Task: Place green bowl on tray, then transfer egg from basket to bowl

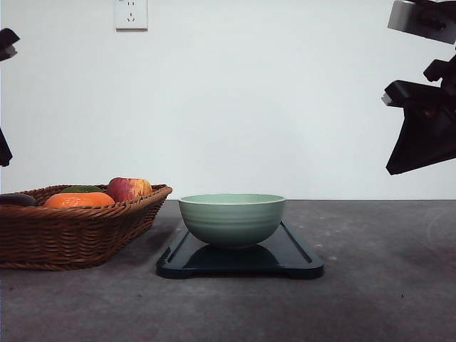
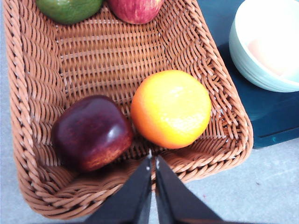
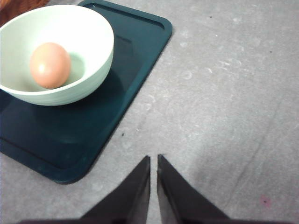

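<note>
The green bowl stands on the dark tray at the table's middle. Inside the bowl lies the brownish egg. The wicker basket sits to the left of the tray; in the left wrist view the basket holds an orange fruit, a dark red fruit, a green fruit and a red apple. My left gripper hovers shut over the basket's near rim, holding nothing. My right gripper is shut and empty above bare table beside the tray.
The grey tabletop stretches to the right of the tray and in front of it. A white wall with a power socket stands behind. Both arms hang high at the left and right edges of the front view.
</note>
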Available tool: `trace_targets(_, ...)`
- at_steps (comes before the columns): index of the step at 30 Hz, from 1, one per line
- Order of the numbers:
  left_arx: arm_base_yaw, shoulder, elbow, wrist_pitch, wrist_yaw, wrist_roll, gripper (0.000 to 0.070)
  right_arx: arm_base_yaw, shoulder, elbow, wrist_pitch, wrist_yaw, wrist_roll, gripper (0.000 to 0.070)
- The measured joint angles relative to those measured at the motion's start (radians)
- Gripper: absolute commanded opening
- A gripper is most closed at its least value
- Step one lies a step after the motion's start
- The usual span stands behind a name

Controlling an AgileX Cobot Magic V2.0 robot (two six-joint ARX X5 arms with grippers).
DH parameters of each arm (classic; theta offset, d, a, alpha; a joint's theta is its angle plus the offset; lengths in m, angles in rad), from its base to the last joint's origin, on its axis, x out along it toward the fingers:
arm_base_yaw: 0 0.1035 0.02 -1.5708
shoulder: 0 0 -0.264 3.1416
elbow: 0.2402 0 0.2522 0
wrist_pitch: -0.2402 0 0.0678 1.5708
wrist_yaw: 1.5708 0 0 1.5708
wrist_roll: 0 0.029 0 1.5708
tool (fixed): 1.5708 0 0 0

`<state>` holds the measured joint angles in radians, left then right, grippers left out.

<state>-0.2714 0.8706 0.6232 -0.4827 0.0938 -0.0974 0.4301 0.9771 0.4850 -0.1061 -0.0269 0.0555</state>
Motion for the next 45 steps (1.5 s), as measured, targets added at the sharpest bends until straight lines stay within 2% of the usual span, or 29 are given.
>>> trace_targets(4, 0.045, -0.104, -0.047, 0.077, -0.013, 0.034, 0.0, 0.0, 0.0, 0.0, 0.0, 0.0, 0.0, 0.0016)
trace_targets(10, 0.135, -0.36, -0.303, 0.353, -0.016, 0.029, 0.0, 0.0, 0.0, 0.0, 0.0, 0.0, 0.0, 0.0017)
trace_targets(13, 0.18, -0.516, -0.429, 0.444, -0.017, 0.027, 0.0, 0.0, 0.0, 0.0, 0.0, 0.0, 0.0, 0.0016)
trace_targets(19, 0.241, -0.77, -0.582, 0.425, -0.04, 0.019, 0.0, 0.0, 0.0, 0.0, 0.0, 0.0, 0.0, 0.0017)
trace_targets(23, 0.256, -0.866, -0.591, 0.355, -0.06, -0.005, 0.0, 0.0, 0.0, 0.0, 0.0, 0.001, 0.0, 0.0017)
trace_targets(27, 0.256, -0.865, -0.591, 0.302, -0.086, -0.024, 0.0, 0.0, 0.0, 0.0, 0.0, 0.001, 0.0, 0.0017)
trace_targets(45, 0.256, -0.866, -0.591, 0.301, -0.089, -0.027, 0.0, 0.0, 0.0, 0.0, 0.001, 0.001, 0.0, 0.0017)
